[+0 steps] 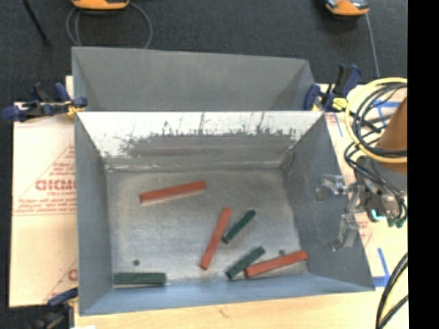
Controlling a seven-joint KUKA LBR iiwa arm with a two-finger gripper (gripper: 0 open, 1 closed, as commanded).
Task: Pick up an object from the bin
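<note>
The grey metal bin (89,204) took up most of the camera view, its sloped walls running down to a flat, scuffed floor. The arm (394,130) came in from the right, with an orange cover and loops of black and yellow cables (363,115) about its wrist. Its gripper (341,233) hung over the bin's right sloped wall, about level with the middle of the floor and apart from everything lying there. Whether it was released or clenched could not be told.

Six sticks lay loose on the floor, three red and three dark green. The upper red stick (171,192) lay alone in the far left part, almost level, well apart from the gripper. The middle red stick (216,238) stood at a steep slant near the centre. Just beside its upper end, on the right, lay the short green stick (238,226), slanted the same way; whether the two touched could not be told. The lower red stick (276,264) lay near the front right corner of the floor, and of all the sticks it was the nearest to the gripper. Its left end met the slanted green stick (245,262), so that the pair made a shallow V. The flat green stick (139,278) lay along the front edge at the left corner. A small dark speck (136,264) sat on the floor just behind it.
</note>
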